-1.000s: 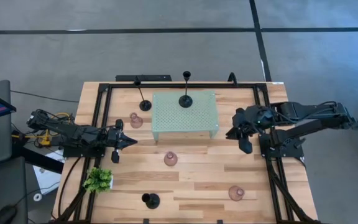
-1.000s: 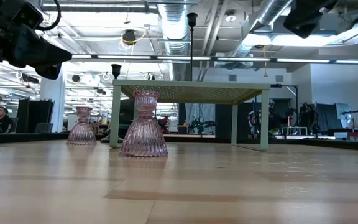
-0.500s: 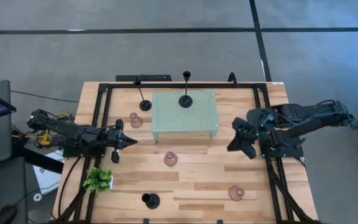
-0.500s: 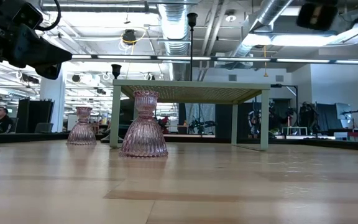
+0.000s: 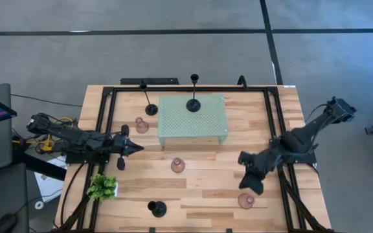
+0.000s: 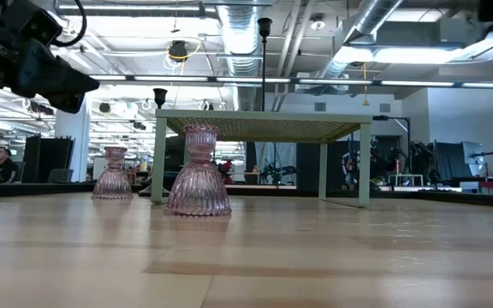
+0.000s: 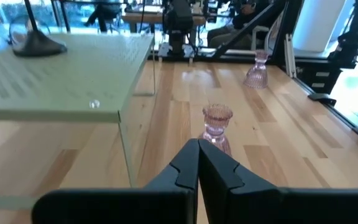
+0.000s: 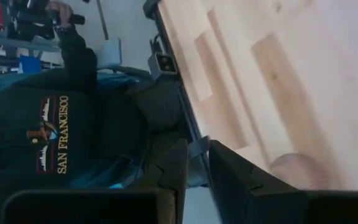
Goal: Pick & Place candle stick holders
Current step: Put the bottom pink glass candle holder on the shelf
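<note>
One black holder is sitting on the stand, five waiting, as the slightly parted right gripper is nearing a pink holder.

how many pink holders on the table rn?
3. One left of the green stand, one mid-table in front of it, one near the front right, by the right pincer.

A person's dark sweatshirt reads "SAN FRANCISCO" in yellow letters.
</note>
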You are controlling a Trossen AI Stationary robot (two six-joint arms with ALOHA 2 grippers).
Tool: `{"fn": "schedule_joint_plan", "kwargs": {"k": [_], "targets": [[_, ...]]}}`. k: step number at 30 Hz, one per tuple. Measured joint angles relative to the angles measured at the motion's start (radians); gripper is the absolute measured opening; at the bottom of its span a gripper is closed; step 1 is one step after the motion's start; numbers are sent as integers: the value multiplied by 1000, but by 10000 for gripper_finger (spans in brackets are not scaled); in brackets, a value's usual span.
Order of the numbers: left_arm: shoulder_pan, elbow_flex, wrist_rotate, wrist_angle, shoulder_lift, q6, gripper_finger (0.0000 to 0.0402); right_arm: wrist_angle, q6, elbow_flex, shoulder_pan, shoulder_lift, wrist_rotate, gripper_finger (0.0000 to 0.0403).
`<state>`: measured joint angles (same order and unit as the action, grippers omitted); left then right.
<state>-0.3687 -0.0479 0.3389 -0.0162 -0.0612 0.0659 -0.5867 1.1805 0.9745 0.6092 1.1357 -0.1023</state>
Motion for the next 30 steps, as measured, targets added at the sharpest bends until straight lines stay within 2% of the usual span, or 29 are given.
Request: {"fn": "schedule_joint_plan", "kwargs": {"k": [5, 15, 20, 30], "targets": [[0, 0, 0, 2, -59, 53, 8, 11, 161, 0, 88, 74, 36, 58], [0, 0, 0, 11, -190, 152, 8, 11, 410, 0, 223, 183, 29, 58], [0, 0, 0, 32, -236, 153, 8, -34, 422, 0, 237, 217, 30, 58], [0, 0, 0, 50, -261, 152, 8, -255, 418, 0, 227, 218, 31, 58]]}}
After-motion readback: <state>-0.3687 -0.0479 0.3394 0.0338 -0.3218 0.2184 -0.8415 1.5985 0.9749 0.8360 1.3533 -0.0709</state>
